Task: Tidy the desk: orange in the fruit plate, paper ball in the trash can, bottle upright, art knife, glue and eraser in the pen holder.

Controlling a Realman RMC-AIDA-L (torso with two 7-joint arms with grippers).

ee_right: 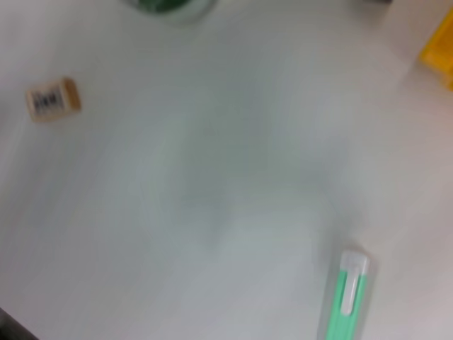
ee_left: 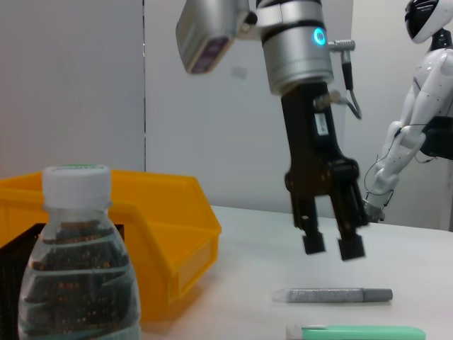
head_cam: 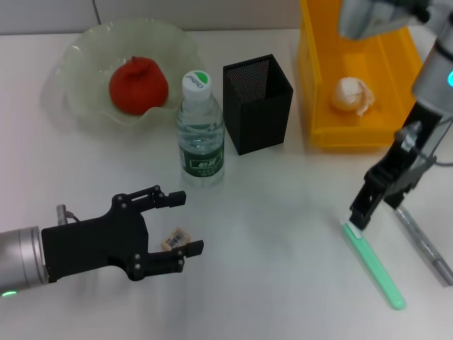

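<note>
Bottle (head_cam: 202, 131) stands near the pen holder (head_cam: 257, 103); bare desk (head_cam: 283, 241) in front.

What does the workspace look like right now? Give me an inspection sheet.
Surface: white desk.
Done: orange in fruit plate; paper ball in trash can; bottle upright.
Pending: eraser, green knife and grey stick lie on the desk; pen holder looks empty.
Clutter: nothing seen.
Grippers: left gripper open above the eraser; right gripper open above the knife's end.
Cables: one by the right gripper.
Surroundings: white humanoid figure.
</note>
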